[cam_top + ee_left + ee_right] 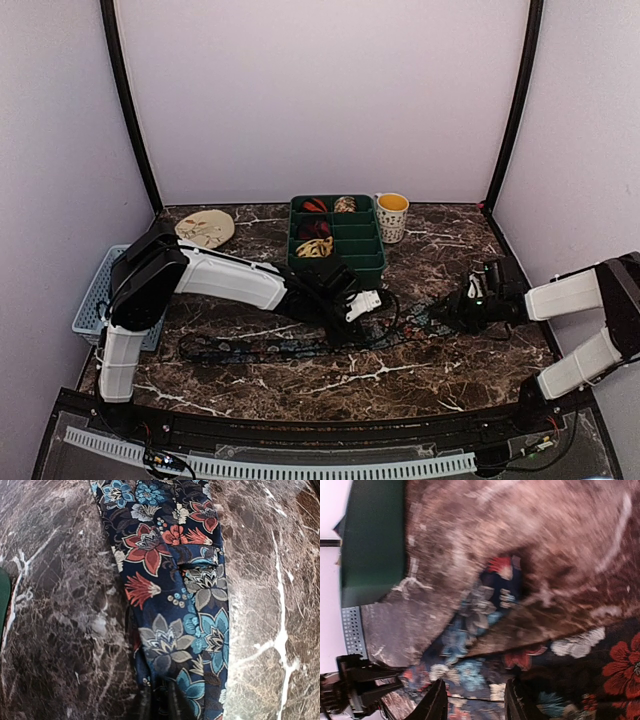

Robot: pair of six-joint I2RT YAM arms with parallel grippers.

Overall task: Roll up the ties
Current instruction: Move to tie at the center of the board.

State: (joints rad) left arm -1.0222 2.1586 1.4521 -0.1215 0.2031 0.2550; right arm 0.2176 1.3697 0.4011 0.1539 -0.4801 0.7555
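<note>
A long navy fabric tie printed with red, blue and grey flowers [250, 349] is lying stretched flat across the dark brown marble table [400, 380], from the left side to the right gripper [452, 312].

The left gripper [368, 303] is reaching down near the tie's middle. In the left wrist view only its dark fingertips [150, 707] are showing, close together at the bottom edge over the tie [175, 605]. I cannot tell whether they are pinching it.

The right gripper [476, 702] is sitting low at the tie's right end, its fingers [437, 702] standing spread with the floral cloth [470, 675] lying between them.

Behind the tie, a green plastic compartment tray [372, 268] is holding rolled ties: a red-black coil [314, 205], a tan coil [345, 204] and a yellow-cream coil [313, 248]. A white cup [391, 222] is standing just beside the tray.
</note>
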